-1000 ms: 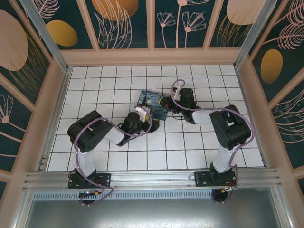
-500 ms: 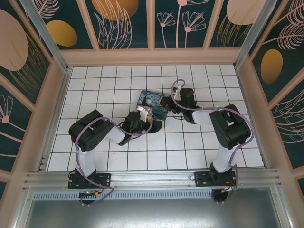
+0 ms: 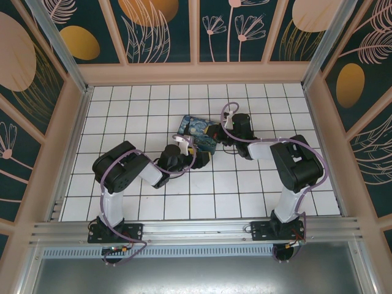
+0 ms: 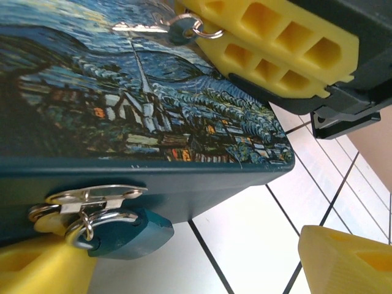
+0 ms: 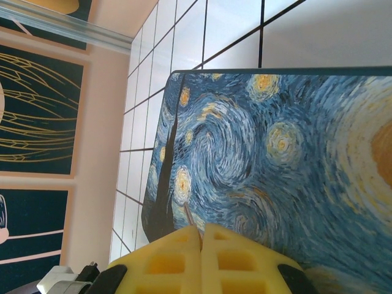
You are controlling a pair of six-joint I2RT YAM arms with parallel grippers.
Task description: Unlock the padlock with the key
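spanning the enclosure, a white tiled floor (image 3: 141, 202) is seen from above, and a painted box (image 3: 197, 131) with a swirling night sky on its lid is set on it between the two arms. the left gripper (image 4: 193, 266) is found at the box's near edge, the right gripper (image 5: 201, 236) at its right edge.

in the left wrist view the left gripper's jaws are spread wide, with one yellow finger (image 4: 37, 269) at the lower left and the other well apart at the lower right. the padlock (image 4: 131, 233), blue-bodied with a silvery shackle, is hung from a metal hasp (image 4: 92, 197) on the box's front wall. it lies between the spread jaws, close against the lower-left finger and far from the other; whether it is touched cannot be told.

the right gripper's jaws are pressed together over the lid, clamped on the key (image 4: 138, 26). its thin blade is pointed out past the fingertips, above the painted lid and well apart from the padlock. a small key ring (image 4: 197, 26) is seen at the fingertips.
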